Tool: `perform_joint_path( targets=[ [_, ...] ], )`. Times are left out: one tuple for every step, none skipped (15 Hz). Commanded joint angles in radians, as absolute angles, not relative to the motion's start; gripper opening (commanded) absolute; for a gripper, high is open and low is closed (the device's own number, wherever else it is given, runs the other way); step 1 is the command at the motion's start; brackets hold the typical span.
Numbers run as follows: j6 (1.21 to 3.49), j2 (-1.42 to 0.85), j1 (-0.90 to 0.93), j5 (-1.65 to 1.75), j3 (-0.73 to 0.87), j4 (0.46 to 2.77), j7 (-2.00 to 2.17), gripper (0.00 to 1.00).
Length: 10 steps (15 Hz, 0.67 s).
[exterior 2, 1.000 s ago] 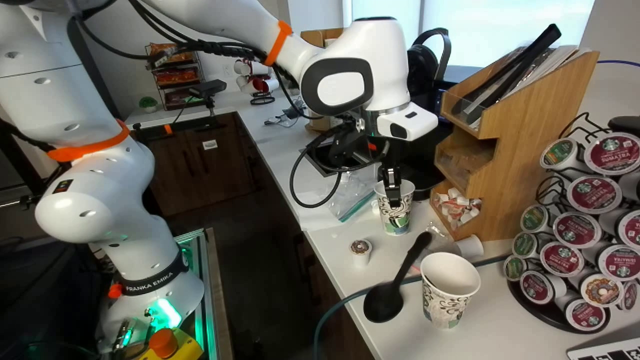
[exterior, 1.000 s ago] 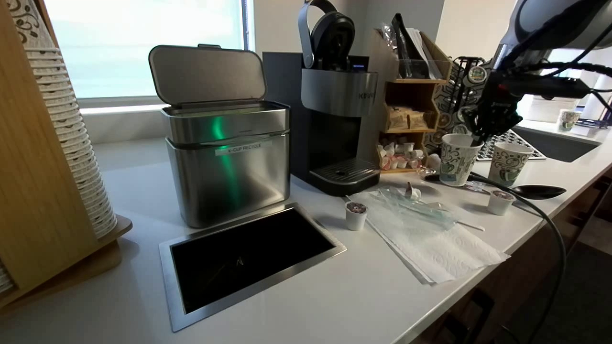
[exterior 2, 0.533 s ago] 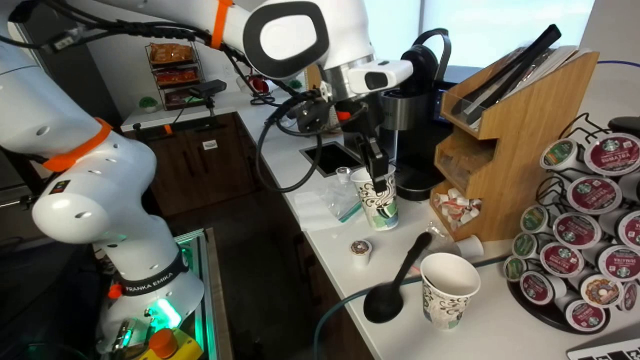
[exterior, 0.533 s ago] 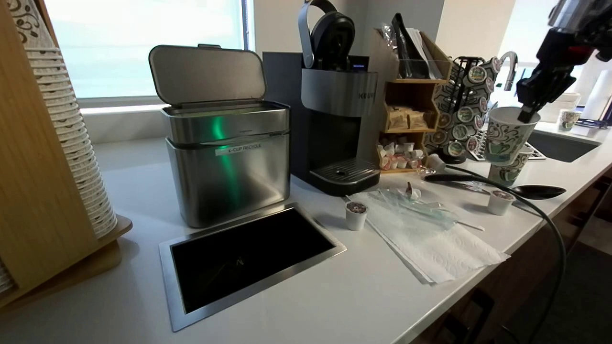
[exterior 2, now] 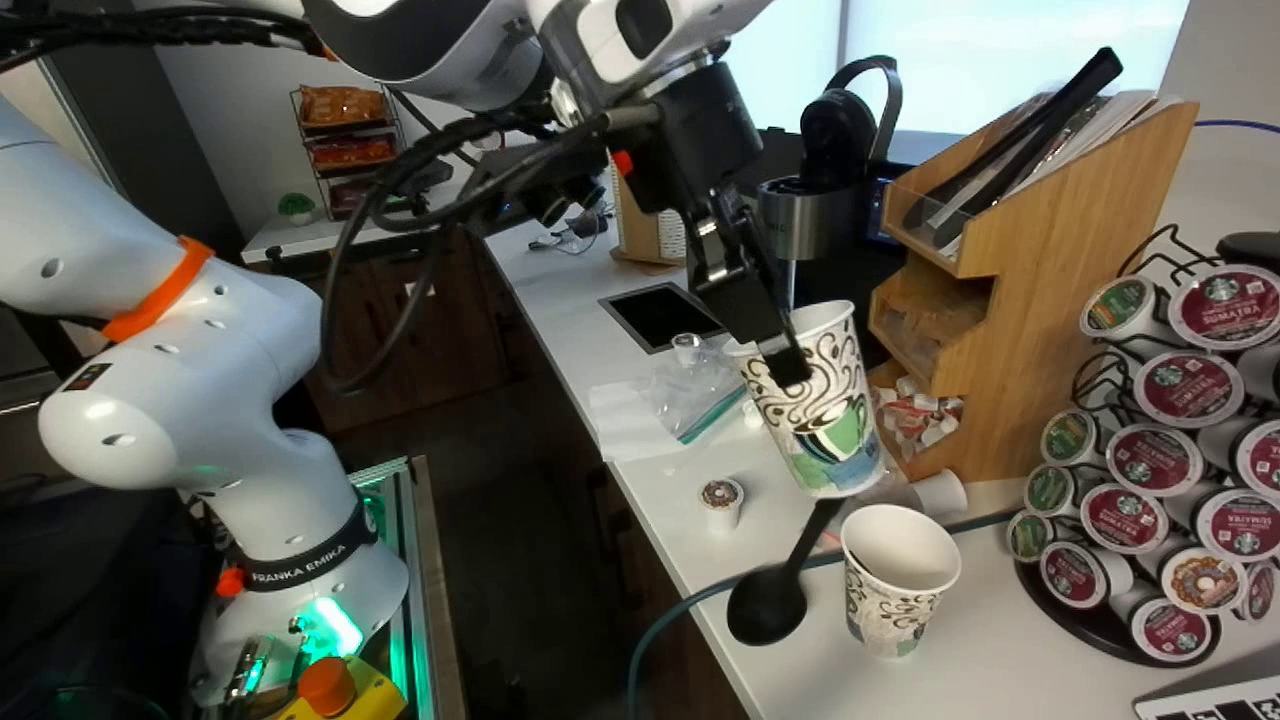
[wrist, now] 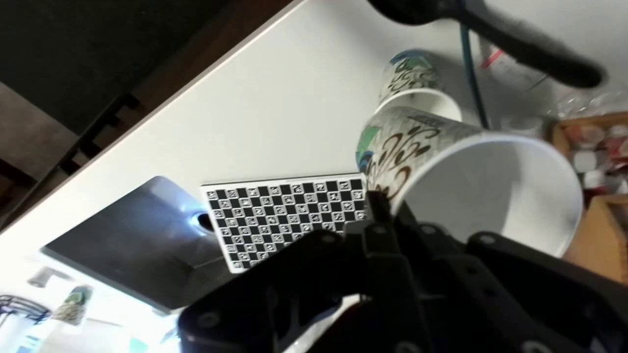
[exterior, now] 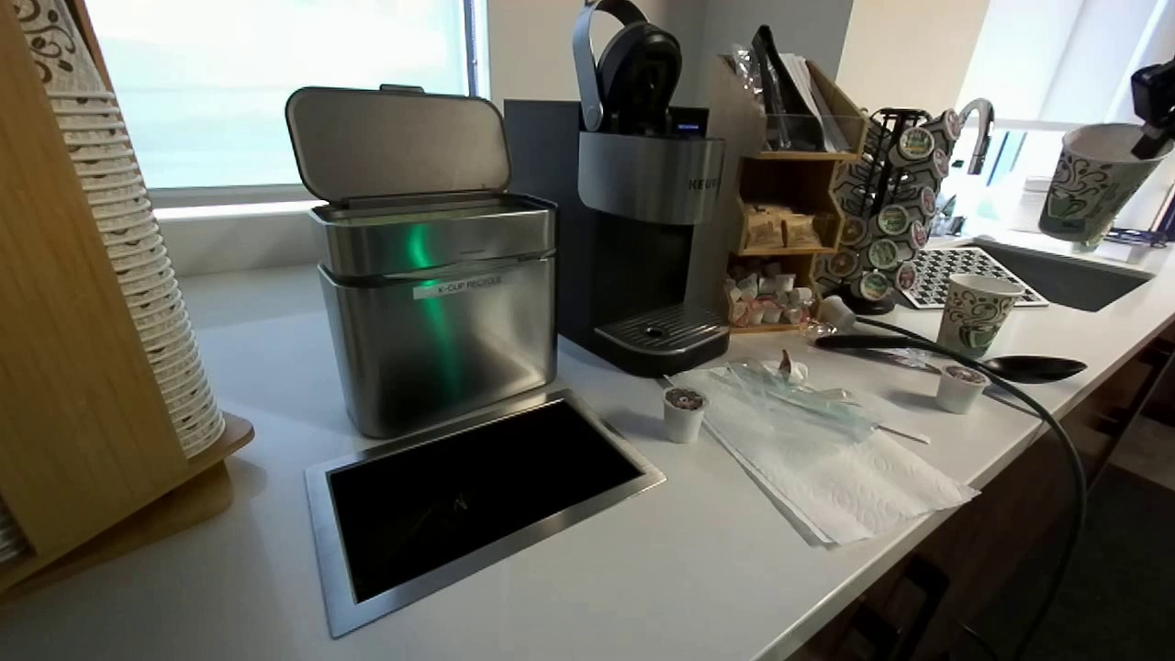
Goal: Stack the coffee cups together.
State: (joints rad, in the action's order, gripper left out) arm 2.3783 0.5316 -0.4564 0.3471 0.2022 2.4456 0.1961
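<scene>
Counter cup [wrist: 413, 78] partly behind cup [wrist: 471, 179] in jaws

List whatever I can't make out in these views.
Wrist view: part of the standing cup, behind the held cup; print on the distant cup, blurred.
In an exterior view: end of the spoon handle, hidden by the held cup.
In an exterior view: most of the tool, cut off by the right edge.
</scene>
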Motion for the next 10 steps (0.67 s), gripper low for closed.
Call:
perform_joint_path(
  targets=[
    [2.476,0.493,-0.567,0.469,0.144,2.45,0.386,0.01],
    [2.484,0.472,-0.578,0.472,0.145,2.44,0.419,0.01],
    [2.486,0.445,-0.575,0.447,0.155,2.431,0.439,0.01],
    [2.489,0.415,-0.549,0.383,0.181,2.424,0.428,0.01],
    [2.493,0.382,-0.517,0.309,0.207,2.415,0.418,0.01],
    [2.5,0.349,-0.493,0.247,0.224,2.402,0.406,0.01],
    [2.509,0.317,-0.471,0.181,0.242,2.384,0.398,0.01],
    [2.511,0.297,-0.453,0.114,0.261,2.365,0.387,0.01],
    [2.519,0.272,-0.433,0.046,0.279,2.342,0.377,0.01],
    [2.52,0.262,-0.418,-0.016,0.296,2.325,0.363,0.01]
  ],
)
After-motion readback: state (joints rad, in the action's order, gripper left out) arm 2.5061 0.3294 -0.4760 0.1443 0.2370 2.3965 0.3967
